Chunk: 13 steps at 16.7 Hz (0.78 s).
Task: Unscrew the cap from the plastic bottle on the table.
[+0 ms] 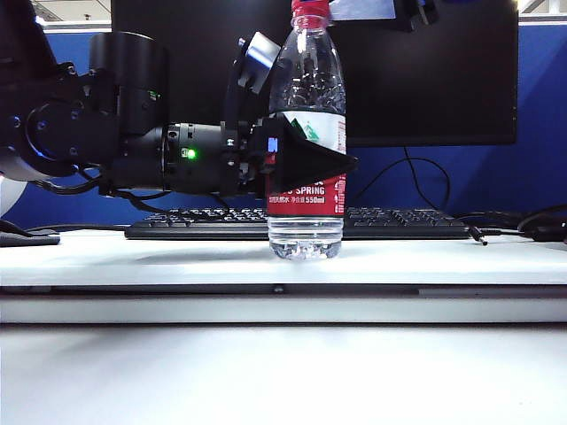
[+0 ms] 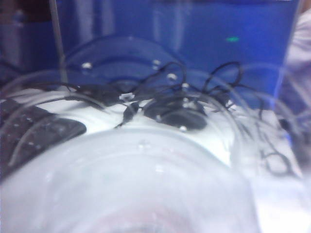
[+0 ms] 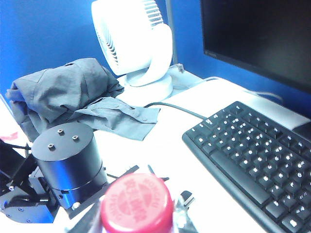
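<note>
The clear plastic bottle (image 1: 306, 80) stands upright on the white table (image 1: 133, 257), its red-and-white label facing the exterior view. My left gripper (image 1: 332, 164) reaches in from the left and is shut on the bottle at the label. In the left wrist view the blurred clear bottle wall (image 2: 146, 184) fills the foreground and hides the fingers. The red cap (image 1: 310, 11) sits on the neck at the top edge. In the right wrist view the cap (image 3: 137, 204) lies between my right gripper (image 3: 138, 209), whose fingers (image 3: 187, 206) press on both sides of it.
A black keyboard (image 1: 399, 221) and a dark monitor (image 1: 425, 71) stand behind the bottle. A white fan (image 3: 136, 43) and a crumpled grey cloth (image 3: 73, 92) lie beyond the left arm's black wrist housing (image 3: 68, 160). Cables (image 1: 540, 226) trail at the right.
</note>
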Each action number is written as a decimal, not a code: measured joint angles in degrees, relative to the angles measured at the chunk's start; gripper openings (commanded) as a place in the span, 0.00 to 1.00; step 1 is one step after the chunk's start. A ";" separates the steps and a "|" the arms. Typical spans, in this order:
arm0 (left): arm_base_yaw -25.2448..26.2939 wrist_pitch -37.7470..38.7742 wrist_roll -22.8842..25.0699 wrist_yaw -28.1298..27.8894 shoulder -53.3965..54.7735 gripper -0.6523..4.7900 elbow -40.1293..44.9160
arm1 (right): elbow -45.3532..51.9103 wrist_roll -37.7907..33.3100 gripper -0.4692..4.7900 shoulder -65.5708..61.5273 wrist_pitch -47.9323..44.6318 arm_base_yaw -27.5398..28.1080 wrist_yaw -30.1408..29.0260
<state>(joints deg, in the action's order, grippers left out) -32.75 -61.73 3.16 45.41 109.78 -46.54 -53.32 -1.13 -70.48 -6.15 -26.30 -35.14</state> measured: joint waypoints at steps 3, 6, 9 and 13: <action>0.00 0.00 -0.02 0.00 0.00 0.62 0.00 | -0.11 -0.02 0.42 -0.28 -0.37 0.02 -0.42; 0.00 -0.02 -0.02 -0.02 0.00 0.62 0.00 | -0.13 -3.41 0.43 0.52 -0.17 0.00 1.01; 0.00 0.00 -0.04 -0.02 0.00 0.62 0.00 | -0.02 -6.40 0.55 5.44 0.81 0.02 5.51; 0.02 -0.02 -0.09 -0.02 0.00 0.62 0.00 | 0.02 -9.57 0.55 7.21 4.17 -5.29 11.34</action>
<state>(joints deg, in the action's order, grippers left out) -32.73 -61.76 3.07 45.39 109.78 -46.54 -53.30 -10.70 -63.26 -1.98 -31.59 -23.79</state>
